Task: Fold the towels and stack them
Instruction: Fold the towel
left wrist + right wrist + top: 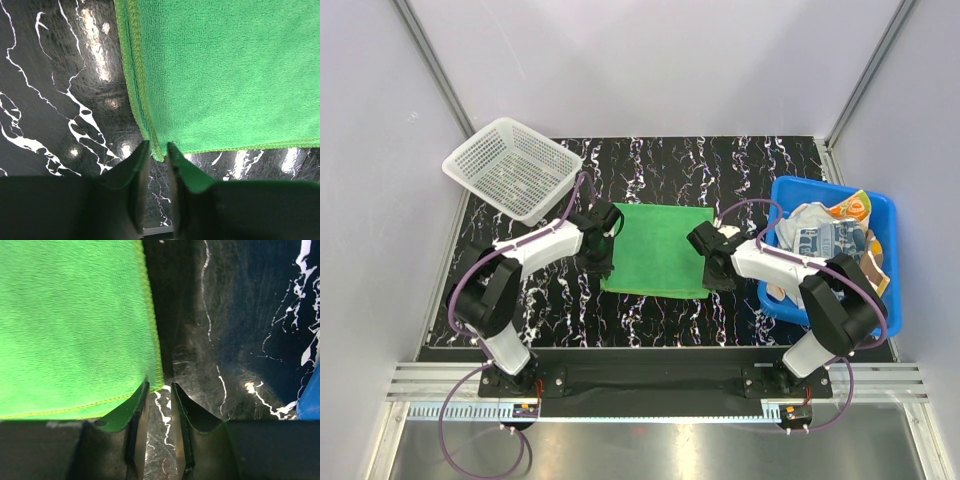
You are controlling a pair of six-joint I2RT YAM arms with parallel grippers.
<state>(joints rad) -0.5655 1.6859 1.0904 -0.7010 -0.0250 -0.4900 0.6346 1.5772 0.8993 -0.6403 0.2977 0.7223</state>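
Folded green terry towel [657,248], stitched hem, flat mid-frame on glossy black marbled desk [750,165]; its lower corners meet left hand [158,150] and right hand [160,390], fingers slightly apart, unclamped.

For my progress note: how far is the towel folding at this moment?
Done, it seems: the green towel lies flat mid-table, one edge showing two layers, so it is folded at least once. In hand: the left gripper and right gripper each sit at one of its corners, jaws slightly apart. Left: the crumpled towels in the blue tub; no stack yet.
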